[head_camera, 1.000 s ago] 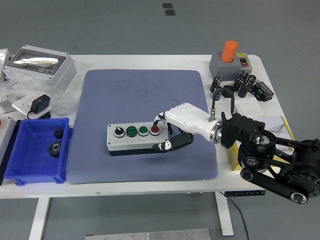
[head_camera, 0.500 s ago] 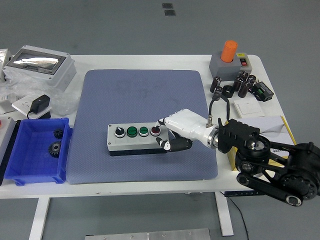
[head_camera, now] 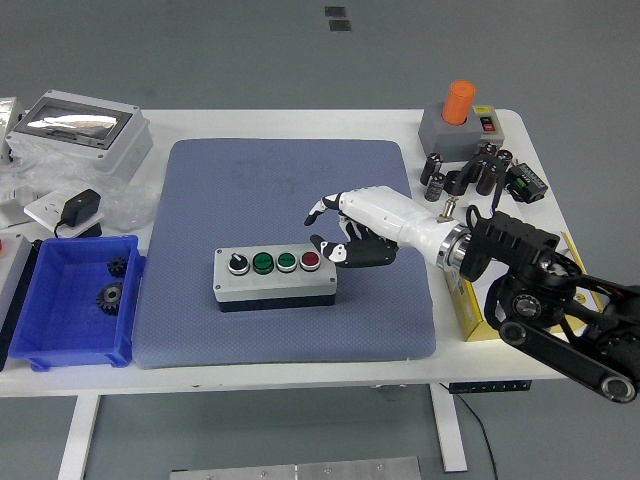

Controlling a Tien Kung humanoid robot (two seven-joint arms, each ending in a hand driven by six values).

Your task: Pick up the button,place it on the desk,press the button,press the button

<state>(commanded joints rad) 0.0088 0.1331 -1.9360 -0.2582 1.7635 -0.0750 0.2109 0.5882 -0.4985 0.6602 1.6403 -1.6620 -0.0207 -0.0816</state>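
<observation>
Button box (head_camera: 274, 280): grey, four controls in a row on top, being a black knob, two green buttons and a red button (head_camera: 309, 261) at its right end; it lies flat near the front of the blue mat (head_camera: 285, 180) on the white table (head_camera: 300, 118). Right hand (head_camera: 362, 228): white back, dark fingers (head_camera: 350, 254) spread and loosely bent, gripping nothing, hanging just right of and behind the box; whether a fingertip touches the box cannot be told. Its black arm enters from the lower right and partly hides a yellow box (head_camera: 470, 315) at the mat's right edge. Left arm: out of view. Blue bin (head_camera: 70, 335), left: holds two dark gears (head_camera: 108, 297), detail too small to read. Far left: grey case (head_camera: 80, 128), black adapter (head_camera: 80, 210), clear plastic wrap, all partly cut off or overlapped. Far right: grey unit with orange cap (head_camera: 459, 100), cluster of small dark cylinders (head_camera: 488, 165), individually hard to separate.
</observation>
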